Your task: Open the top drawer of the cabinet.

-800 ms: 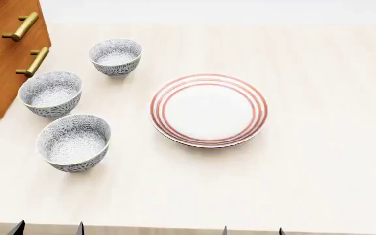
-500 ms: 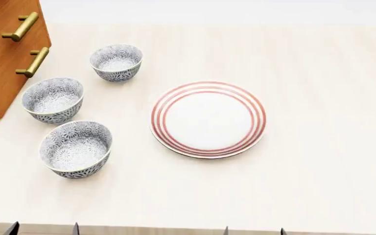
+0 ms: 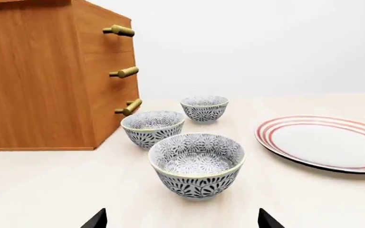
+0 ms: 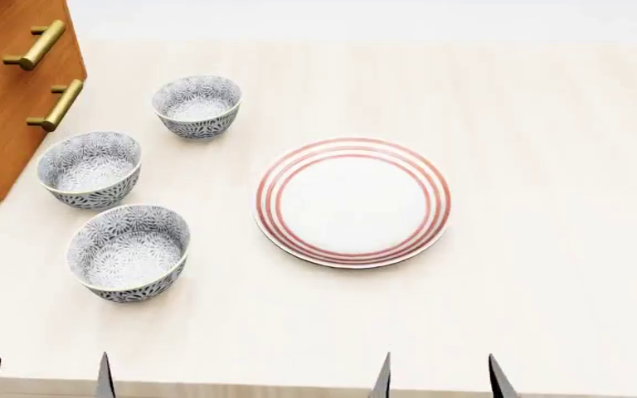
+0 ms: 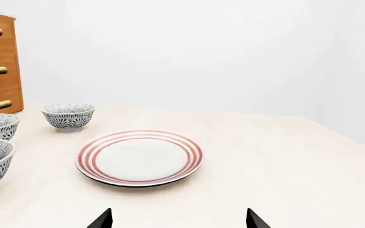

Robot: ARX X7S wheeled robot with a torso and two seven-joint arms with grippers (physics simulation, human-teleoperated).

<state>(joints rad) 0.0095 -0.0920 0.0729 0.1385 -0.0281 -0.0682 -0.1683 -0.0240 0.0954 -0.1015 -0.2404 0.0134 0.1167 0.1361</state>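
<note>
Both grippers hang at the near edge of the table, the left gripper (image 4: 42,377) and the right gripper (image 4: 440,377) each showing only two dark fingertips spread wide apart with nothing between them, well short of any contact with the cabinet (image 3: 43,80). That tall orange-brown chest stands at the table's far left corner as the head camera sees it, and its top drawer (image 3: 103,35) sits flush with the two below, its brass bar handle (image 3: 119,31) untouched; the head view cuts the cabinet off, so which of its drawers show there is not certain. From the left wrist camera all three handles line up one above another on the drawer face, with the uppermost nearest the cabinet's top edge. Three grey patterned bowls stand just beside the cabinet: the nearest bowl (image 4: 129,251), a middle bowl (image 4: 89,167) close to the cabinet's foot, and a far bowl (image 4: 196,104). A white plate with red rings (image 4: 352,201) lies toward the table's centre, apart from the bowls. The pale table (image 4: 540,124) is otherwise bare. Judging by the closed front, the task appears barely begun: reaching, grasping the handle and pulling the drawer out all remain.
</note>
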